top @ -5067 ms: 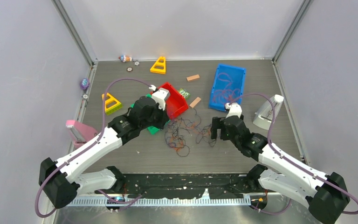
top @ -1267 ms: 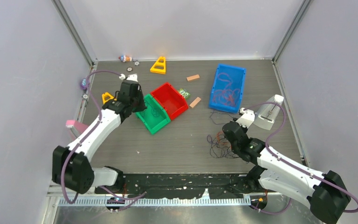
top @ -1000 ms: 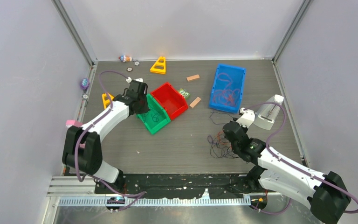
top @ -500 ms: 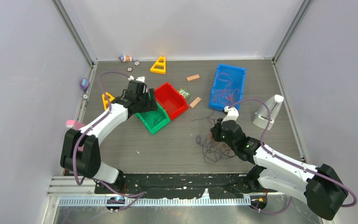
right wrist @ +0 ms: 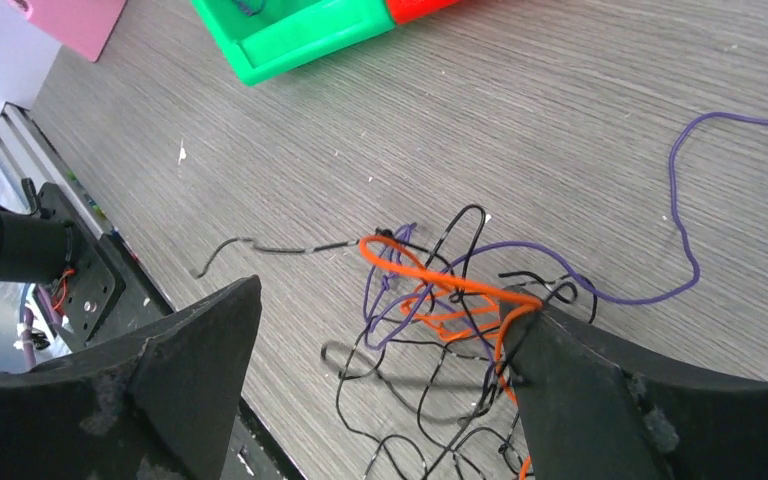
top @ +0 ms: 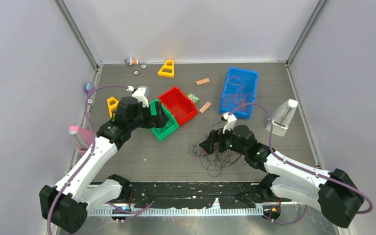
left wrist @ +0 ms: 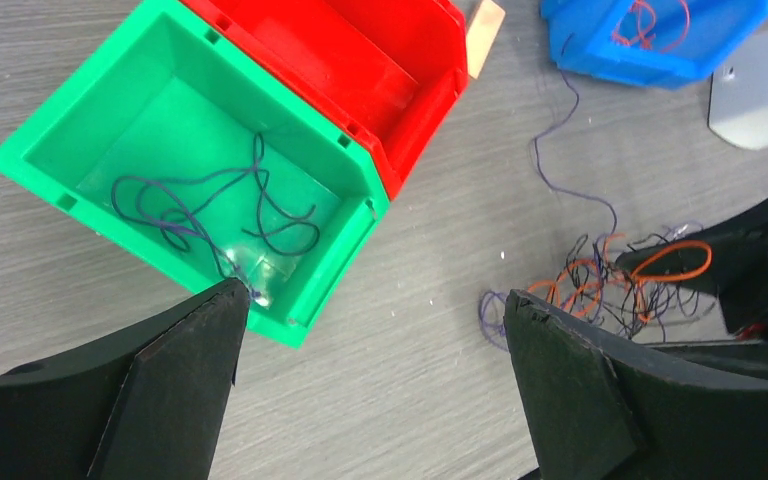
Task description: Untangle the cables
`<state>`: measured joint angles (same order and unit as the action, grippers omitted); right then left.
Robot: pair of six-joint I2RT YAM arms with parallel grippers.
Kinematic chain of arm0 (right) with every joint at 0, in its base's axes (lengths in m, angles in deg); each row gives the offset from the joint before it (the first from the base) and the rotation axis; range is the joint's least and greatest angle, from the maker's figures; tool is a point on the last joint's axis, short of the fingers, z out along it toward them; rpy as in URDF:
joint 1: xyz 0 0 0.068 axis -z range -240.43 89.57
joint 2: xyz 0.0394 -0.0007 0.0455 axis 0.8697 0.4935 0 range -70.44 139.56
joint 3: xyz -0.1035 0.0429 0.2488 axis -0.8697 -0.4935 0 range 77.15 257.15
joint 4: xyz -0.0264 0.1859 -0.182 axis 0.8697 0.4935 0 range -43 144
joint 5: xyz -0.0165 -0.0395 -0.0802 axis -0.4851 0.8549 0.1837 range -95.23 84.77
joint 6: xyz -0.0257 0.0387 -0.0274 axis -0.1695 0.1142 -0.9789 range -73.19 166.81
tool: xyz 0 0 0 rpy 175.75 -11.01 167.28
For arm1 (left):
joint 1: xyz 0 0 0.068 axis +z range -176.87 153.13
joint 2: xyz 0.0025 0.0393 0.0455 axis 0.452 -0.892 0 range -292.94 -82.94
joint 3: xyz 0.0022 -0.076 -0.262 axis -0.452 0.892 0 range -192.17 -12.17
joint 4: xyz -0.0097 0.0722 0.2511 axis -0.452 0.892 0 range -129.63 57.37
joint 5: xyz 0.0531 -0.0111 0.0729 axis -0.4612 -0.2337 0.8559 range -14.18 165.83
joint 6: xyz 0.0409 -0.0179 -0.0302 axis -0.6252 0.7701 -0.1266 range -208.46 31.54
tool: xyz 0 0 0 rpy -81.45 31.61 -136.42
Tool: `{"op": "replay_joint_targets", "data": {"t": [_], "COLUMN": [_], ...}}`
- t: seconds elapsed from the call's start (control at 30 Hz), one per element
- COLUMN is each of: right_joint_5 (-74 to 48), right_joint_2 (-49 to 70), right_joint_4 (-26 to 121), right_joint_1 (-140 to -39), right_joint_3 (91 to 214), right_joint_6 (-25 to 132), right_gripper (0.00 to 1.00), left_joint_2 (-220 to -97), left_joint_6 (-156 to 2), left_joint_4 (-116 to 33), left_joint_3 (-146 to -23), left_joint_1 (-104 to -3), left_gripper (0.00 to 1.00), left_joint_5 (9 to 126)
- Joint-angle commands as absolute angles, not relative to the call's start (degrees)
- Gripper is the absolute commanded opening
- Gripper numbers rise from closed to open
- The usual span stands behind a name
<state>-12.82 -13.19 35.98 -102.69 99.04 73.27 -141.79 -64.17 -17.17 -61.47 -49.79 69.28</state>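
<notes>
L hand [left wrist: 375, 305] apart, nothing held. Green bin [left wrist: 353, 228] sits just past its tips w/ one purple cable [left wrist: 210, 200] coiled inside. R hand [right wrist: 385, 300] apart over the tangled cables [right wrist: 430, 290] on the worktop [right wrist: 560, 120] – an orange strand [right wrist: 460, 285] touches one finger. Blue bin [top: 252, 93] beyond it holds orange-red loops [top: 235, 100].

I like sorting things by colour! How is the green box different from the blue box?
The green box holds a dark purple cable; the blue box holds orange-red cables. The green box looks smaller and squarer; the blue box looks longer. The green box sits right against the red box; the blue box stands apart from both. Both are open plastic boxes with cables inside.
</notes>
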Motion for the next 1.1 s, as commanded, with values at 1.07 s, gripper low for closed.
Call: {"op": "replay_joint_targets", "data": {"t": [1.07], "right_joint_5": [6.91], "right_joint_2": [-30.99], "right_joint_4": [59.17], "right_joint_1": [-102.35], "right_joint_3": [96.38], "right_joint_6": [79.84], "right_gripper": [0.70], "left_joint_2": [-145.71], "left_joint_6": [-63.51], "left_joint_4": [-24.92], "left_joint_3": [-53.27], "left_joint_1": [-69.95], "left_gripper": [0.79], "left_joint_5": [67.87]}}
